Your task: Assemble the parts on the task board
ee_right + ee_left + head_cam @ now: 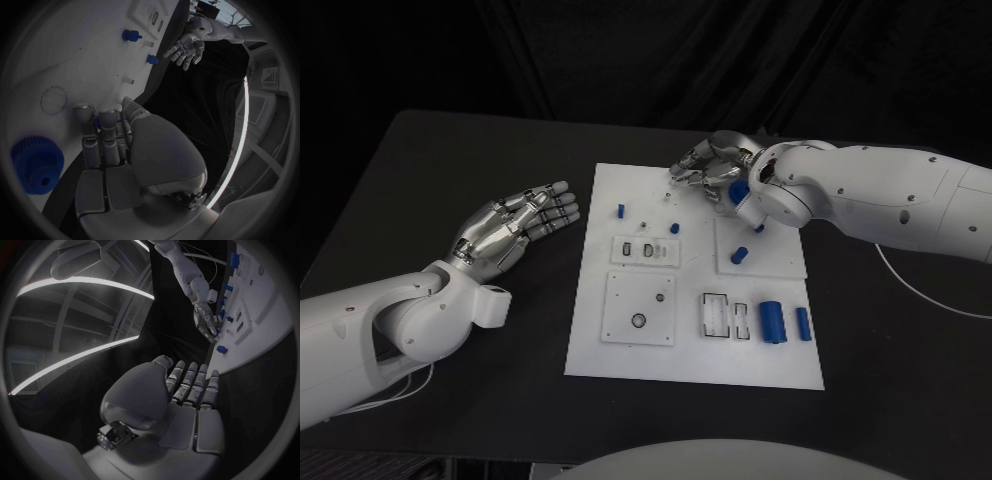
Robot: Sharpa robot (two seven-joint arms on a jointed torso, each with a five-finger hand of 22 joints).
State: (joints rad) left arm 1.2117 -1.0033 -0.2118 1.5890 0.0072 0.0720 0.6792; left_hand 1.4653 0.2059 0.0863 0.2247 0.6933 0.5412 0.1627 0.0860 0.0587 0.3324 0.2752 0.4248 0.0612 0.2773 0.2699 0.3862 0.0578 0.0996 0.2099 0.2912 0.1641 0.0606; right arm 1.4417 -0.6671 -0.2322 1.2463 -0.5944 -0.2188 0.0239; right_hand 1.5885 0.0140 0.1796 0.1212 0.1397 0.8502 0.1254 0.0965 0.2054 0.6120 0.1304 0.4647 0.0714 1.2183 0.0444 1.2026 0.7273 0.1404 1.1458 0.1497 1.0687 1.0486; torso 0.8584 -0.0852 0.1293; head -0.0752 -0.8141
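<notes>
Head view: left robot hand (516, 225) lies spread, holding nothing — right robot hand (714, 170) curls over the task board (697, 340), grasp unclear.

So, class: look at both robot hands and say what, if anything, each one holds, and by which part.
The left hand holds nothing; it lies open beside the task board. Whether the right hand grips a part cannot be told.
</notes>
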